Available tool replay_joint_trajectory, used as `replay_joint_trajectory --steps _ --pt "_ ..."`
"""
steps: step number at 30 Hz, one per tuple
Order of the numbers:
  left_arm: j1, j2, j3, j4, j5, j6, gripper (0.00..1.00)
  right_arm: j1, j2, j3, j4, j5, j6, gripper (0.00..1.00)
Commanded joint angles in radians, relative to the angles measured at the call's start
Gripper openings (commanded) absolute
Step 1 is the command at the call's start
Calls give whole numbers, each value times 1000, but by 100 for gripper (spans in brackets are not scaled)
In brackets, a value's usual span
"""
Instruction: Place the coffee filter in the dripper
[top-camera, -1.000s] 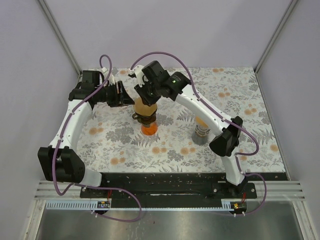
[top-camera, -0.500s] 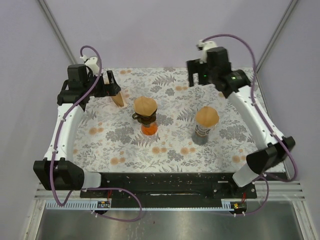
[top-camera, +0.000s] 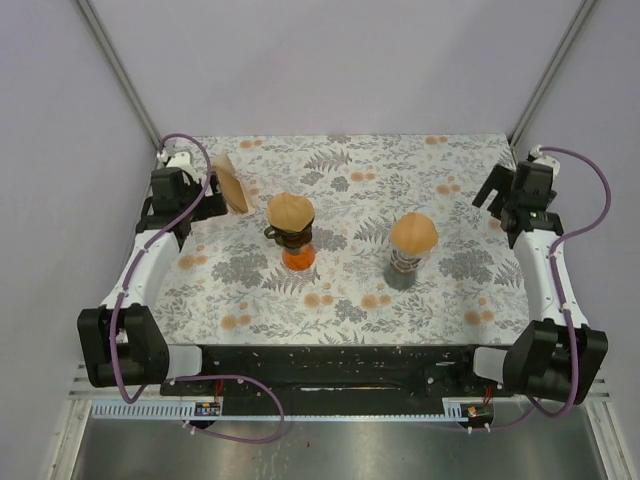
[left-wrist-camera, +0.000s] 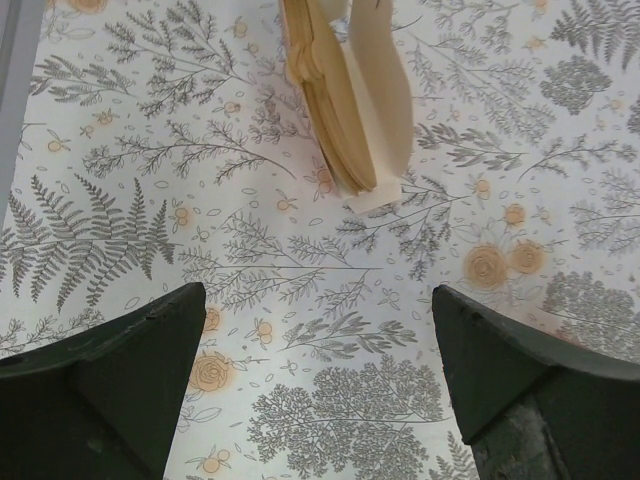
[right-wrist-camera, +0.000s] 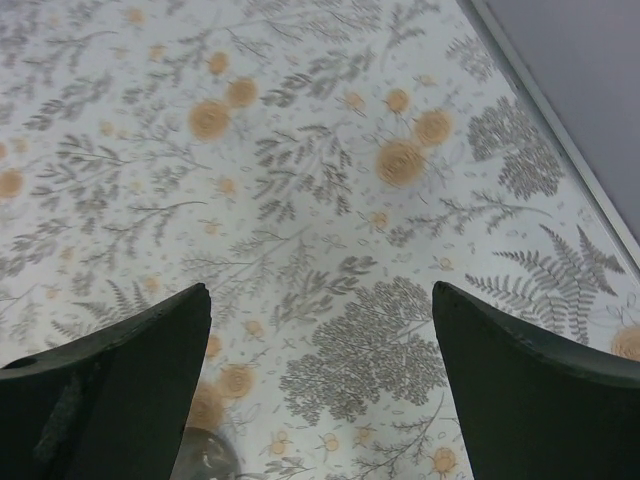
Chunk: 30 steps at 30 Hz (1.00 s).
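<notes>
From where I sit this looks done, or very close to it. A brown filter (top-camera: 290, 211) sits in the mouth of the dripper (top-camera: 285, 237), its rounded top standing above the rim, and nothing is touching it. The dripper stands on an orange cup (top-camera: 298, 259), just to 9 o'clock of the middle of the table (top-camera: 470, 170). At its 3 o'clock, well apart, a second filter (top-camera: 413, 232) tops a grey stand (top-camera: 402, 273). From above I can't tell whether the filter is seated fully against the cone's wall, and that is the one thing I'd want to check. Otherwise I judge nothing is left to do.

Both arms are folded out toward the sides. The left gripper (left-wrist-camera: 315, 310) is at the table's 10 o'clock, well above the surface, its fingers wide apart with nothing between them. Its camera shows the stack (left-wrist-camera: 335, 110) of spare filters standing on edge at 12 o'clock ahead, near but not touched. The right gripper (right-wrist-camera: 320, 310) is at the table's 2 o'clock edge, likewise spread and empty, with only the patterned table beneath it. Neither gripper is near the dripper.
</notes>
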Motion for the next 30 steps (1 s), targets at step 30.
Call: replay_joint_trajectory --steps 30 --pt "33 -2 -321 450 8 37 99 -32 -16 -673 938 -42 2 99"
